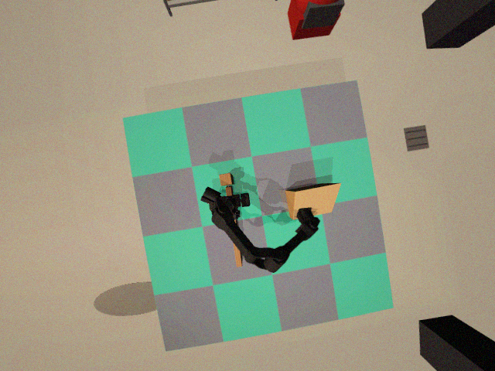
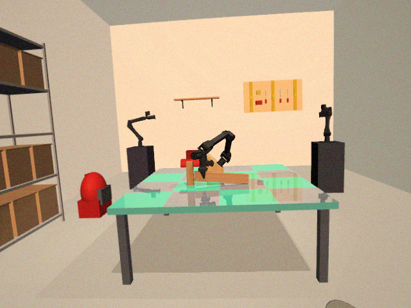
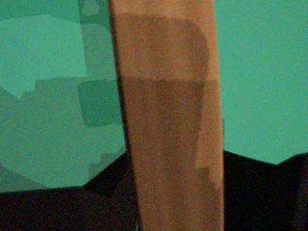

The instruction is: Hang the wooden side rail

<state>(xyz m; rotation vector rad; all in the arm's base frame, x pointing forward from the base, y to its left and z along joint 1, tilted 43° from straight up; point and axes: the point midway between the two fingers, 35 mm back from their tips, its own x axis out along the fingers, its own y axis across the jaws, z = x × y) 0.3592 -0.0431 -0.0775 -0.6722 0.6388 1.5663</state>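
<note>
The wooden headboard post (image 1: 226, 178) (image 2: 189, 172) stands upright on the table. The wooden side rail (image 1: 238, 257) (image 2: 228, 178) (image 3: 168, 58) runs away from it, its near end right beside the post with hardly any gap showing. In the exterior view the rail slopes slightly, higher at the post; its far end appears to rest on the table. My gripper (image 1: 236, 212) (image 2: 203, 175) (image 3: 163, 154) is shut on the rail near its post end, one finger on each side in the wrist view. The hooks, pins and slot cannot be made out, so whether the hooks sit on the pins cannot be told.
A wooden wedge-shaped block (image 1: 315, 199) (image 2: 216, 163) stands by my arm's base, to the right of the rail in the top view. The checkered table (image 1: 159, 259) (image 2: 282, 203) carries everything. Other arms on dark pedestals (image 2: 140, 167) (image 2: 327, 167) stand beyond the table.
</note>
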